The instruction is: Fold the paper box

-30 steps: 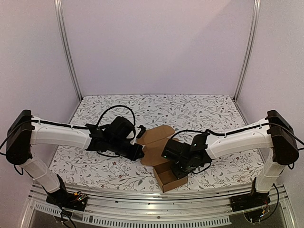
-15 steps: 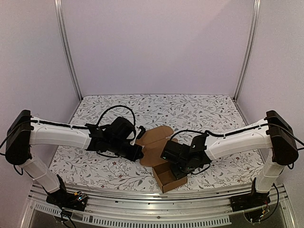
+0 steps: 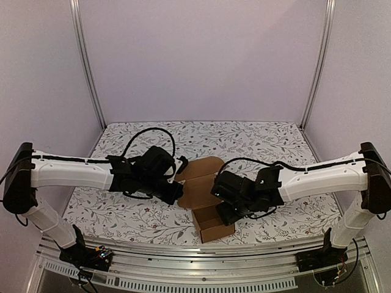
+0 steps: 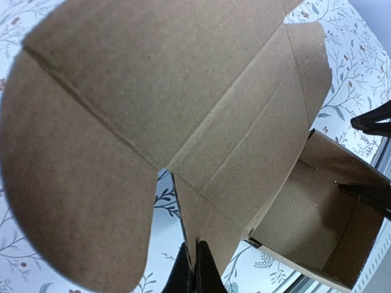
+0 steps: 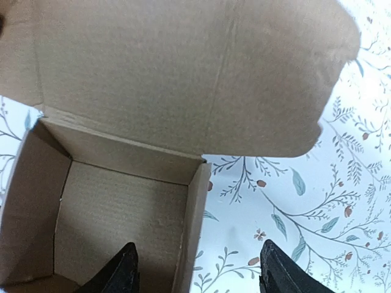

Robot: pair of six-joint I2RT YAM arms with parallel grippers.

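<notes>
While your left gripper (image 4: 194,273) pinches the lower tip of a side flap, its jaws closed tight on the cardboard, the paper box (image 3: 214,223) sits half formed at the near edge of the desk (image 3: 275,146), between your two arms. The brown tray of the box stands on the flower-patterned cloth with its mouth open. Its lid (image 3: 198,182) rises from the far wall and leans away from the arm bases. From the left wrist camera you see the underside of that lid, creased into panels, with rounded flaps at both ends. The open tray lies beyond it to the right.

Your right gripper (image 5: 197,271) hangs over the tray with its jaws wide apart and gripping nothing. One of its fingers (image 5: 122,271) is over the inside of the tray, and the other is outside, above the cloth. The tray's right wall runs between the two. In the overhead view the two grippers are close together, the left at the lid's left edge and the right just above the tray.
</notes>
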